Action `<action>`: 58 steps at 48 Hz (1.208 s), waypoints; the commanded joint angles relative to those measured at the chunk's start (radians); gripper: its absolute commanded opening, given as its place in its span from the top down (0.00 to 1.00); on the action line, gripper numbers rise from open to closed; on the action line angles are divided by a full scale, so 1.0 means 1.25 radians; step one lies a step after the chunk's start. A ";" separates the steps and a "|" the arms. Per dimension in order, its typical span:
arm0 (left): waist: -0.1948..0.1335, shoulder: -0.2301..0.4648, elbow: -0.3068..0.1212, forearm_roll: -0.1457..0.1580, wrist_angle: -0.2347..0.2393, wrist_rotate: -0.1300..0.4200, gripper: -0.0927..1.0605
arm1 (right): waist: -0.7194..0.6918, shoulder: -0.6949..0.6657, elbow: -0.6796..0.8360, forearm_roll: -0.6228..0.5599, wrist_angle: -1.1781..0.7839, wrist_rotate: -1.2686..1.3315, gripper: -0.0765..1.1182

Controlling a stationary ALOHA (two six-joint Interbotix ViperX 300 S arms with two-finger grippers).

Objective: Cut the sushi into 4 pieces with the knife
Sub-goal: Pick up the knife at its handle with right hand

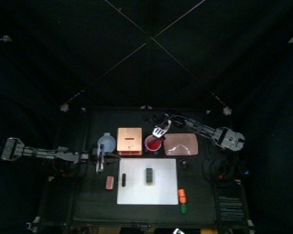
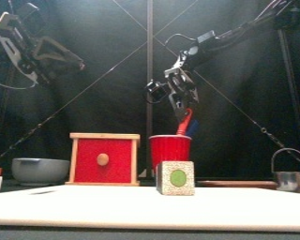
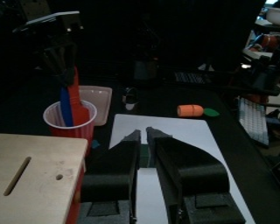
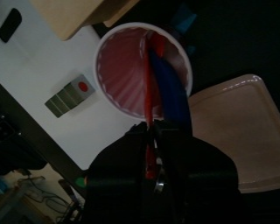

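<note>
Red cup [image 1: 153,144] sits directly below the right gripper [image 1: 160,130]; the sushi roll [image 1: 154,173] stands on the white cutting board [image 1: 136,187], frontward of both jaws. Front view: right jaws grasp the red knife [image 2: 186,120], its tip down inside the cup. Left wrist view: left gripper [image 3: 143,134] jaws open, empty, above the board. Right wrist view: blue knife [image 4: 166,83] beside the held one.

Wooden box with red drawer front [image 2: 104,159] is set behind the white cutting board [image 1: 146,190], with the blue-grey bowl [image 2: 40,170] at its left. Pink tray [image 1: 183,143] is seen back right. Orange toy food [image 1: 182,194] is laid beside the board's right edge.
</note>
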 commanded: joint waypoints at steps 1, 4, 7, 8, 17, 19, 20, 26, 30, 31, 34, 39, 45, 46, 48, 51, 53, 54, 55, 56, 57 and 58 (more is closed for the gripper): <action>0.001 0.001 -0.010 -0.001 -0.006 0.001 0.42 | 0.001 -0.007 -0.016 0.004 0.010 -0.002 0.46; 0.001 0.001 -0.009 -0.001 -0.005 0.001 0.42 | 0.002 -0.004 -0.015 0.006 0.012 -0.005 0.46; 0.002 0.001 -0.009 -0.001 0.000 0.001 0.42 | 0.004 0.000 -0.016 0.007 0.015 -0.005 0.46; 0.002 0.001 -0.010 -0.001 0.000 0.001 0.42 | 0.005 0.001 -0.017 0.006 0.016 -0.005 0.46; 0.002 0.001 -0.010 -0.001 0.002 0.000 0.42 | 0.009 0.004 -0.011 0.009 0.022 -0.016 0.46; 0.002 0.001 -0.010 -0.001 0.004 0.000 0.42 | 0.010 0.004 -0.010 0.006 0.025 -0.018 0.46; 0.002 0.001 -0.010 -0.001 0.004 0.000 0.42 | 0.010 0.005 -0.010 0.004 0.026 -0.018 0.46; 0.002 0.001 -0.010 -0.001 0.004 0.000 0.42 | 0.012 0.007 -0.009 -0.002 0.033 -0.021 0.46; 0.002 0.001 -0.010 -0.001 0.004 0.000 0.42 | 0.013 0.009 -0.010 -0.009 0.033 -0.022 0.48; 0.002 0.001 -0.010 -0.001 0.004 0.000 0.42 | 0.013 0.009 -0.011 -0.011 0.033 -0.022 0.48; 0.002 0.001 -0.010 -0.001 0.004 0.000 0.42 | 0.015 0.009 -0.015 -0.020 0.033 -0.022 0.49; 0.002 0.001 -0.010 -0.001 0.004 0.000 0.42 | 0.015 0.010 -0.017 -0.023 0.033 -0.022 0.52; 0.002 0.001 -0.010 -0.001 0.005 0.000 0.42 | 0.016 0.009 -0.025 -0.022 0.033 -0.022 0.59; 0.002 0.001 -0.010 -0.001 0.005 0.000 0.42 | 0.017 0.010 -0.028 -0.022 0.033 -0.022 0.62; 0.002 0.001 -0.009 -0.001 0.004 0.000 0.42 | 0.018 0.010 -0.036 -0.020 0.033 -0.022 0.65; 0.002 0.001 -0.010 -0.001 0.004 0.000 0.42 | 0.018 0.010 -0.049 -0.020 0.037 -0.022 0.70; 0.004 0.001 -0.010 -0.001 0.004 0.000 0.42 | 0.018 0.009 -0.060 -0.020 0.043 -0.022 0.73; 0.004 0.001 -0.010 -0.001 0.004 0.000 0.42 | 0.018 0.010 -0.066 -0.020 0.048 -0.022 0.75; 0.004 0.001 -0.010 -0.001 0.004 0.000 0.42 | 0.018 0.010 -0.079 -0.020 0.055 -0.021 0.77; 0.004 0.001 -0.009 -0.001 0.005 0.000 0.42 | 0.018 0.010 -0.088 -0.020 0.060 -0.021 0.79; 0.004 0.001 -0.010 -0.001 0.005 0.000 0.42 | 0.018 0.010 -0.096 -0.018 0.064 -0.020 0.81; 0.004 0.001 -0.010 -0.001 0.005 0.000 0.42 | 0.018 0.010 -0.106 -0.020 0.071 -0.018 0.82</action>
